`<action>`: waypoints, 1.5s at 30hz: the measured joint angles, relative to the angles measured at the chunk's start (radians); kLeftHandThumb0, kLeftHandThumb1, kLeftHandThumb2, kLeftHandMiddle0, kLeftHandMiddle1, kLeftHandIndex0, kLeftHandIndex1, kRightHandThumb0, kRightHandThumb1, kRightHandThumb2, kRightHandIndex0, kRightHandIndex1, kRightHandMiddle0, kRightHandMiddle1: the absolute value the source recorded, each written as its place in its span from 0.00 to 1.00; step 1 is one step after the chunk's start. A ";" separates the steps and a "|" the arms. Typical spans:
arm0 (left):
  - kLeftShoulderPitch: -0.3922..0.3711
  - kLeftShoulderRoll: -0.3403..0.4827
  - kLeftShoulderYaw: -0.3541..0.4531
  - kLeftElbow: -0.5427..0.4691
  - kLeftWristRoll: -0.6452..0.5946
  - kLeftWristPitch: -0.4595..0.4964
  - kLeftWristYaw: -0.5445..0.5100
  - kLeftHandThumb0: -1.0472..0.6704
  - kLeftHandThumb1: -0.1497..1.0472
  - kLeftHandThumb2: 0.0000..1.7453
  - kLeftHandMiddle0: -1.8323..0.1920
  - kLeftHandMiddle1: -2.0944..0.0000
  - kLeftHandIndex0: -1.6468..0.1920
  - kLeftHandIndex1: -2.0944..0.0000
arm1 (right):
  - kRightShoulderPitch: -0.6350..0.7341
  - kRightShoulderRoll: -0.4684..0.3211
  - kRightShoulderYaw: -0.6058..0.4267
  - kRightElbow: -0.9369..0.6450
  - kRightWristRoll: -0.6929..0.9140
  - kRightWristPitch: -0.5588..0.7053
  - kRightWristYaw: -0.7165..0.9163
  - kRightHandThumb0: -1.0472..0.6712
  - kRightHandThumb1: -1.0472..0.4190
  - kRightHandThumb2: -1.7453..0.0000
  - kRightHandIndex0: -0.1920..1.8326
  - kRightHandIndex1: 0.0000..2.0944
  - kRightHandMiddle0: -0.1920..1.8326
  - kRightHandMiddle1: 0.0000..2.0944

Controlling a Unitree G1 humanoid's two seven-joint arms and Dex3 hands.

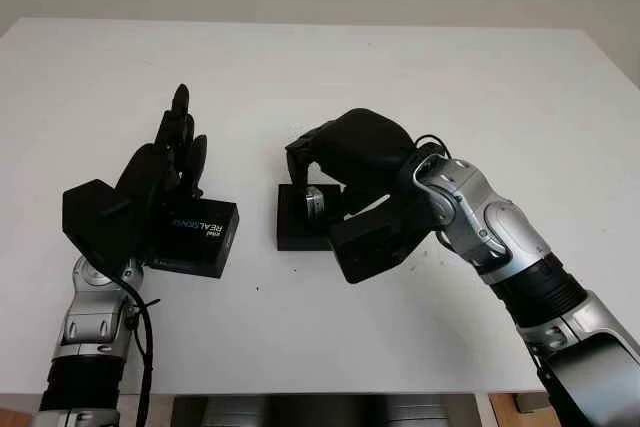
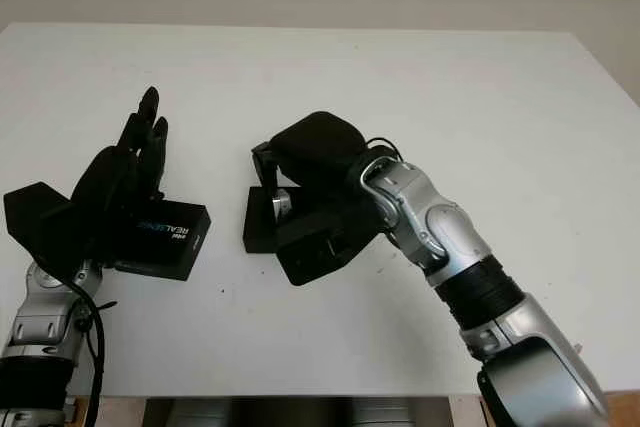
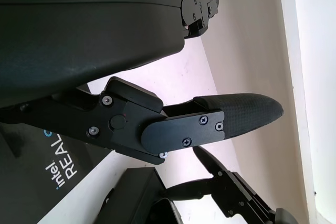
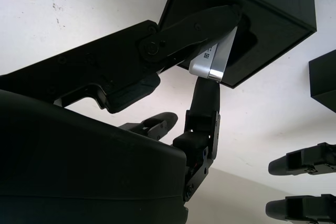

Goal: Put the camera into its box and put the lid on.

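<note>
On the white desk [image 1: 420,57], the right hand [image 1: 318,169] is pinching the small silver metal camera [image 4: 214,59] over the open matte black box [image 4: 273,11]. Left of the box, the open left hand [image 1: 170,152] is hovering above the black printed lid [image 1: 200,237].

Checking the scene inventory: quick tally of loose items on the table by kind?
Box base: 1
Lid: 1
Camera: 1, held over the base by the right hand
Total: 3
The left hand, open, is at the lid.
</note>
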 measured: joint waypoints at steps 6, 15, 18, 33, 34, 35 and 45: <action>0.000 0.000 0.000 0.000 0.001 0.000 0.001 0.11 1.00 0.35 1.00 1.00 1.00 1.00 | 0.002 0.000 0.001 0.020 0.003 -0.034 -0.045 0.32 0.09 0.97 0.40 0.07 0.36 0.62; 0.000 0.000 0.000 0.000 0.001 0.000 -0.003 0.11 1.00 0.35 1.00 1.00 1.00 1.00 | 0.016 -0.002 -0.003 0.035 0.030 -0.085 -0.130 0.33 0.09 0.97 0.40 0.10 0.37 0.61; 0.000 0.000 0.000 0.000 0.001 0.000 -0.003 0.12 1.00 0.35 1.00 1.00 1.00 1.00 | 0.016 -0.003 -0.007 0.035 0.039 -0.087 -0.139 0.33 0.09 0.97 0.38 0.12 0.36 0.59; 0.000 0.003 0.001 0.000 0.002 -0.001 0.000 0.10 1.00 0.34 1.00 1.00 1.00 1.00 | 0.036 0.014 -0.084 0.057 0.111 -0.070 -0.276 0.34 0.09 0.97 0.23 0.38 0.37 0.64; 0.000 0.005 0.001 0.000 0.002 -0.001 0.000 0.10 1.00 0.35 1.00 1.00 1.00 1.00 | 0.038 0.016 -0.085 0.061 0.118 -0.066 -0.276 0.35 0.09 0.97 0.23 0.38 0.37 0.64; 0.000 0.006 0.001 0.000 0.002 -0.001 -0.001 0.10 1.00 0.34 1.00 1.00 1.00 1.00 | 0.040 0.018 -0.087 0.064 0.125 -0.061 -0.276 0.35 0.09 0.97 0.23 0.38 0.36 0.65; 0.000 0.012 0.002 0.000 0.013 0.008 0.003 0.09 1.00 0.34 1.00 1.00 1.00 1.00 | 0.049 0.029 -0.115 0.069 0.169 -0.047 -0.284 0.35 0.09 0.97 0.22 0.38 0.36 0.65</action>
